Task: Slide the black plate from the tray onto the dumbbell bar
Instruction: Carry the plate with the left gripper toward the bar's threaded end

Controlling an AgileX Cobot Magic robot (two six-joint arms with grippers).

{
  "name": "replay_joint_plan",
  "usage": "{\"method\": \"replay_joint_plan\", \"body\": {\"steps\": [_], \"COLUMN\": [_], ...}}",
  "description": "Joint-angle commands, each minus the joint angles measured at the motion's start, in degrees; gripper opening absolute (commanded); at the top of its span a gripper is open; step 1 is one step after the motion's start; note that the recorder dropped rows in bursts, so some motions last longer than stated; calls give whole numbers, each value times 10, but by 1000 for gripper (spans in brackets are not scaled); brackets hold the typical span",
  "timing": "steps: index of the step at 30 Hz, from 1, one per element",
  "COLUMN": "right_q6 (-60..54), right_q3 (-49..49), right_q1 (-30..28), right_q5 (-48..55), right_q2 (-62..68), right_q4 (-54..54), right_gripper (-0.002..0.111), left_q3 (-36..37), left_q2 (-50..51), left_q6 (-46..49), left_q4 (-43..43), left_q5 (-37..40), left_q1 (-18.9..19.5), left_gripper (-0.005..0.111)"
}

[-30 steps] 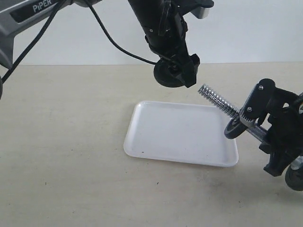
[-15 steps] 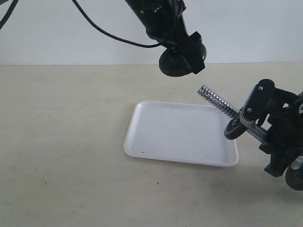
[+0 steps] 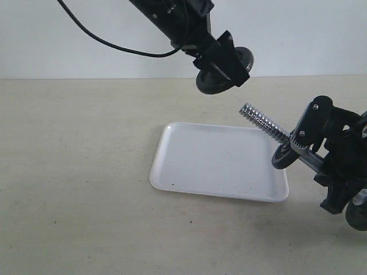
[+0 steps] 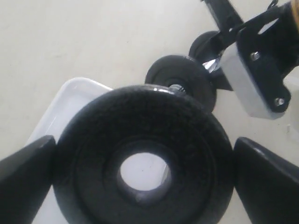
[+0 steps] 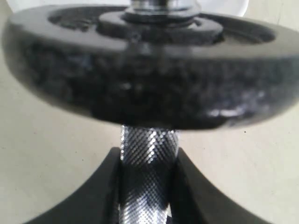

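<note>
My left gripper [image 3: 225,67] is shut on the black plate [image 3: 207,85], holding it in the air above the far edge of the white tray [image 3: 218,163]. In the left wrist view the plate [image 4: 93,154] fills the space between the fingers [image 4: 25,182], and the white tray shows through its central hole. The dumbbell bar [image 3: 261,121] slants up to the left over the tray's right corner, its threaded end below and right of the plate. My right gripper [image 3: 307,150] is shut on the bar's knurled grip [image 5: 147,154], just behind a smaller black disc [image 5: 149,79].
The tray [image 4: 70,98] lies bare on a beige table. A smaller black disc [image 3: 282,156] sits on the bar near my right gripper, and another [image 3: 356,216] at the bar's low end. A black cable hangs from the left arm.
My left gripper has carried the plate up and to the right, turning it more toward the bar's threaded end. The right gripper and the bar have not moved.
</note>
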Motion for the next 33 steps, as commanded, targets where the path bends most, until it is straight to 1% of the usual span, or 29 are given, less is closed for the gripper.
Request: {"method": "replay_joint_plan", "body": {"steps": [1, 5, 7, 10, 13, 17, 20, 23, 25, 29, 33], "right_q6": [2, 9, 9, 9, 9, 18, 22, 21, 19, 17, 16], "right_q3": [-21, -21, -21, -21, -21, -21, -21, -21, -21, -21, -20], "right_q1": [-2, -2, -2, -2, -2, -2, -1, -1, -1, -1, -1], "right_q5": [-190, -190, -190, -190, -187, -190, -198, -208, -212, -226, -245], "right_q2": [-31, -31, -31, -31, -31, -31, -31, -31, -31, -31, -31], "right_q4": [-9, -9, -9, -9, -9, -8, -8, -8, -8, -9, -10], "right_gripper": [0, 0, 0, 0, 0, 0, 0, 0, 0, 0, 0], "left_q3": [4, 34, 50, 69, 88, 91, 93, 93, 93, 93, 93], "left_q2": [-15, -15, -15, -15, -15, -12, -3, 7, 15, 20, 20], "left_q6": [14, 58, 68, 98, 172, 206, 247, 258, 267, 269, 268], "left_q4": [-43, -75, -76, -90, -167, -172, -176, -176, -198, -229, -236], "left_q5": [-13, -13, -13, -13, -13, -13, -13, -13, -13, -13, -13], "left_q1": [4, 4, 4, 12, 32, 43, 43, 43, 47, 58, 70], "left_gripper": [4, 4, 4, 4, 4, 4, 4, 4, 4, 4, 4]}}
